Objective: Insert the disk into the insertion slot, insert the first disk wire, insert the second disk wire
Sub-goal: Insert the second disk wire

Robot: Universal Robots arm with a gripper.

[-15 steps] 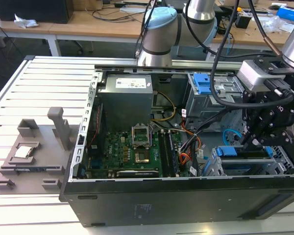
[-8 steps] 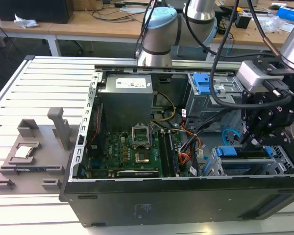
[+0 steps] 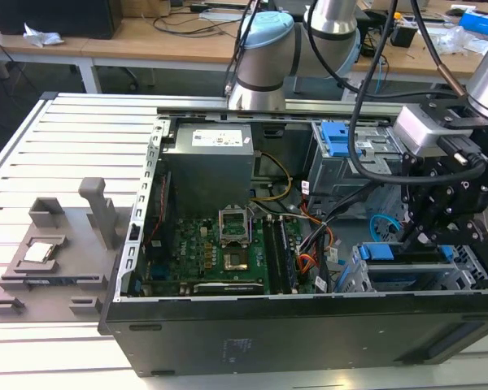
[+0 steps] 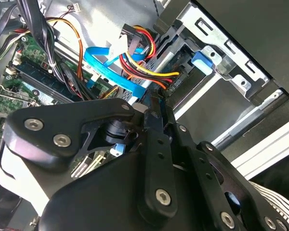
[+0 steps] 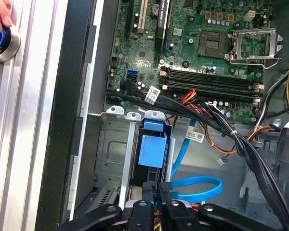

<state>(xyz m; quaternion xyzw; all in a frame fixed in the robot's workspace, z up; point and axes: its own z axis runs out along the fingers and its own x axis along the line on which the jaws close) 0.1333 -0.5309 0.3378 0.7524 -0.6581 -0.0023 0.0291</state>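
Observation:
The disk's bright blue carrier (image 5: 151, 144) (image 3: 384, 253) sits inside the insertion slot (image 5: 111, 159) (image 3: 354, 280), a low grey cage at the case's corner on the exterior view's right. The silver body is hidden. My gripper (image 3: 423, 236) (image 4: 154, 103) (image 5: 163, 188) hangs right over the cage's inner end, fingers pressed close together. A bundle of red, yellow and orange wires (image 4: 139, 60) runs down to the fingertips, and the fingers look shut on its plug. A flat blue cable (image 5: 197, 185) (image 4: 106, 67) loops beside them.
The open computer case holds a green motherboard (image 3: 220, 252), a grey power supply (image 3: 207, 162) and a taller cage with a blue clip (image 3: 337, 138). A grey fixture (image 3: 49, 252) lies on the slatted table. A fingertip rests on a round button (image 5: 0, 36).

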